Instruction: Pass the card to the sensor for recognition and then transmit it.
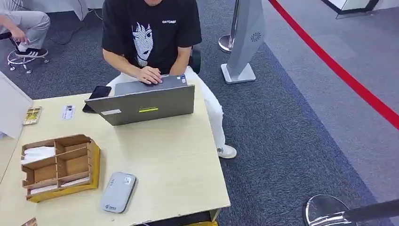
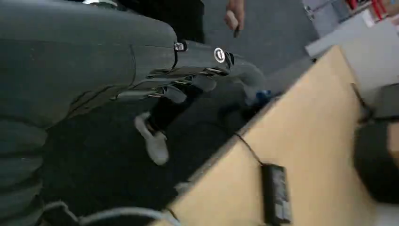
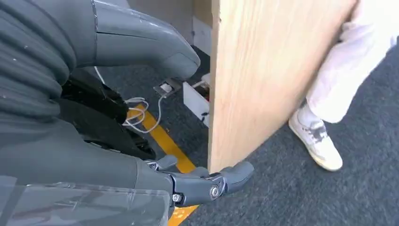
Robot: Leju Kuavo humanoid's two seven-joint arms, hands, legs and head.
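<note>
on the table (image 1: 179, 165), at seven o'clock, the grey sensor (image 1: 118, 192) lies untouched while the left hand (image 2: 188, 70) and right hand (image 3: 155, 155) hang, seemingly empty and loosely spread, so nothing looks begun.

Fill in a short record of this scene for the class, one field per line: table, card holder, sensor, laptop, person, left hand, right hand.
table: pale wood
card holder: wooden divided box, near the robot's left edge of the table
sensor: grey flat device beside the box
laptop: grey, open at far edge
person: seated, hand on the laptop
left hand: off the table edge, holds nothing
right hand: below the tabletop, holds nothing
</note>
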